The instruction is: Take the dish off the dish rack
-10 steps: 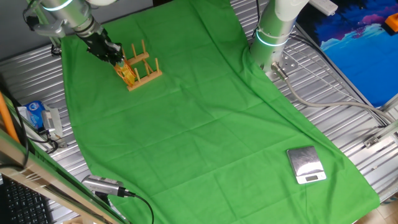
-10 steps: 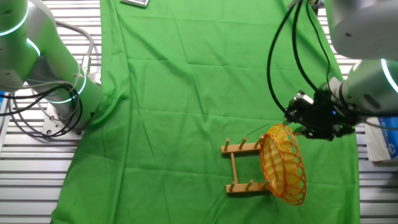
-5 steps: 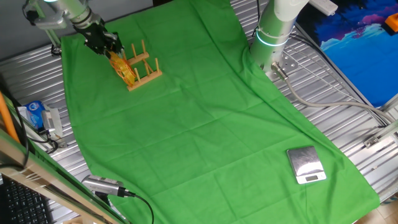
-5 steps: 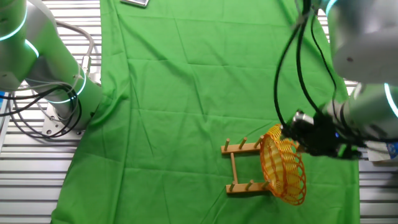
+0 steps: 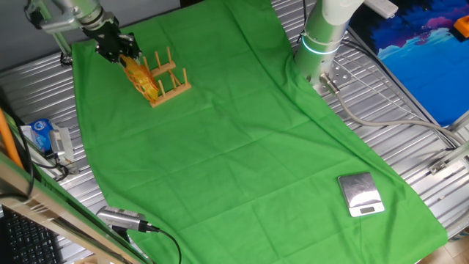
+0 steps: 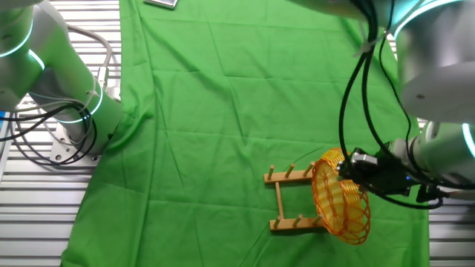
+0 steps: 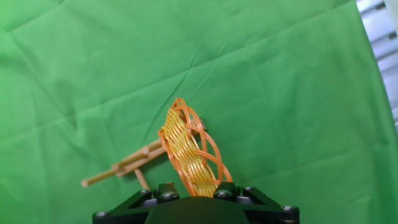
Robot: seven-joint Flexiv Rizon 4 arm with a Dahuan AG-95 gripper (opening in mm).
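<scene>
The dish point(image 5: 141, 77), a yellow-orange woven oval, stands on edge at the left end of the small wooden dish rack point(image 5: 169, 78) at the far left of the green cloth. My gripper point(image 5: 119, 47) is half open at its upper rim. From the other fixed view the dish point(image 6: 341, 197) leans at the right end of the rack point(image 6: 289, 201), with the gripper point(image 6: 358, 170) on its top right edge. In the hand view the dish point(image 7: 186, 149) runs up from between the jaws of the gripper point(image 7: 196, 186), and the rack point(image 7: 124, 168) lies behind it to the left.
A silver scale point(image 5: 360, 194) sits at the cloth's near right. A second robot's base point(image 5: 322, 37) stands at the back right, also visible as a grey arm point(image 6: 59, 81). A blue carton point(image 5: 40, 136) and cables lie on the slatted metal at the left.
The gripper has moved sideways beside the rack over the last second, and the dish's upper rim has tilted with it.
</scene>
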